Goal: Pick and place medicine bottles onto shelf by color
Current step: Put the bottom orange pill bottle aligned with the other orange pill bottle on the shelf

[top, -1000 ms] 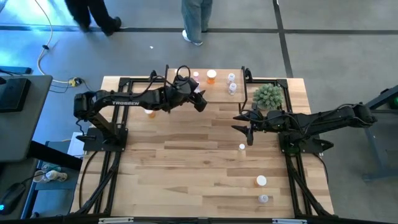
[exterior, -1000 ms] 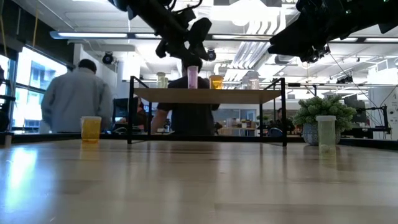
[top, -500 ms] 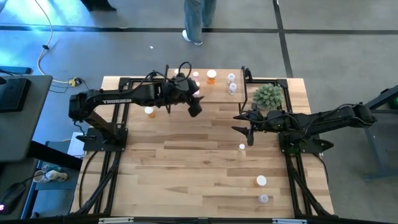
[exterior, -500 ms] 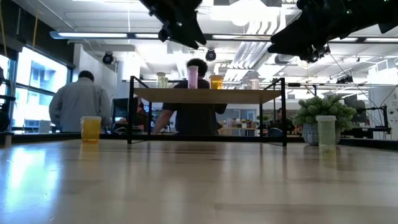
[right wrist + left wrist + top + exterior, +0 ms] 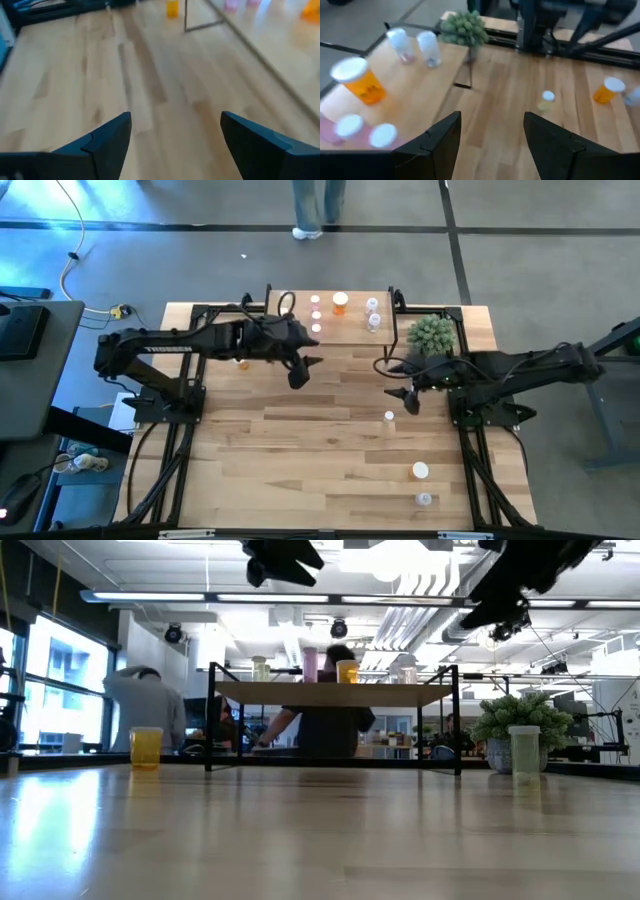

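Evidently the right gripper (image 5: 408,402) is hovering wide and empty; the small pale bottle (image 5: 389,416), at its seven o'clock, looks light, rigid, tippable, best pinched mid-body. The left gripper (image 5: 298,374) is gaping empty.

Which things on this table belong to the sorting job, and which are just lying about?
Job:
- white-capped medicine bottles, e.g. the orange one
- low light-wood shelf on black legs
- small pale bottle on the tabletop

Lying about:
- green potted plant
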`<state>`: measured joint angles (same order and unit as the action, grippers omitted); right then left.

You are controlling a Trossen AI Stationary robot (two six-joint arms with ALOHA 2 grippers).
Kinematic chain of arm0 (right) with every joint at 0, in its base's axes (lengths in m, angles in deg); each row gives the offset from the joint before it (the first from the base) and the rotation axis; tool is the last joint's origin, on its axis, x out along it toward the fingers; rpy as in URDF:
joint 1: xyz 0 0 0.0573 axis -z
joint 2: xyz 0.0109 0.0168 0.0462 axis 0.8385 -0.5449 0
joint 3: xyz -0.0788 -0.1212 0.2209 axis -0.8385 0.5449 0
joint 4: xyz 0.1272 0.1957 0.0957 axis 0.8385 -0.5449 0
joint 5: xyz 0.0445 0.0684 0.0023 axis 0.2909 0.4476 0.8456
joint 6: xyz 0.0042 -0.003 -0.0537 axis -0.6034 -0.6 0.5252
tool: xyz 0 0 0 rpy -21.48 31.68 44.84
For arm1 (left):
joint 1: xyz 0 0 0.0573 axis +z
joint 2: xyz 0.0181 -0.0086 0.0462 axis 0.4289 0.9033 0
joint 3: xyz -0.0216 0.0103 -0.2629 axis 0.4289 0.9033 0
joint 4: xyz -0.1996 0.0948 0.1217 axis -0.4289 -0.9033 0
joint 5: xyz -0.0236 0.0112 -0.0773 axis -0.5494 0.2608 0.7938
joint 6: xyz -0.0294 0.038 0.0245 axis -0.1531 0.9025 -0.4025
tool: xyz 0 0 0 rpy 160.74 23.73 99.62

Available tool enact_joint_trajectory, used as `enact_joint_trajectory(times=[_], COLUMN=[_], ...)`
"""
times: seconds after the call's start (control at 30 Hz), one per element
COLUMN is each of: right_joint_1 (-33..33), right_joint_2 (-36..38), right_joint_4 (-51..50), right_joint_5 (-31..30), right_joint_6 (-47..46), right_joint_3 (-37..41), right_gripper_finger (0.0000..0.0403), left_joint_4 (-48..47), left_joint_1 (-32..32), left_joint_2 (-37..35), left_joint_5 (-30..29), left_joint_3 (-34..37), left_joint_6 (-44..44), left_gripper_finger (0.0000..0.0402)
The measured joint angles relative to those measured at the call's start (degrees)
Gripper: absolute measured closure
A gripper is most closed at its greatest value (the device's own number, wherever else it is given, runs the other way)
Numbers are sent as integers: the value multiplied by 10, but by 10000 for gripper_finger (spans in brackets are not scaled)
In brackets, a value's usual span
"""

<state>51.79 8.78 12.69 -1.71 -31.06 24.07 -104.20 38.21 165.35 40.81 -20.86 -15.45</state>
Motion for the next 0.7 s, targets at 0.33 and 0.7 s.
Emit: enact_joint_trajectory(times=[0.33,0.7], right_joint_1=[-77,-241], right_joint_2=[-3,-96], right_joint_4=[-186,-227], right_joint_5=[47,48], right_joint_6=[-238,-410], right_joint_3=[-49,-48], right_gripper_finger=[105,105], left_joint_4=[165,318], left_joint_1=[-47,-102], left_joint_2=[-2,-2], left_joint_5=[-2,-2], left_joint_3=[152,241], left_joint_6=[-69,-101], left_gripper_finger=[195,195])
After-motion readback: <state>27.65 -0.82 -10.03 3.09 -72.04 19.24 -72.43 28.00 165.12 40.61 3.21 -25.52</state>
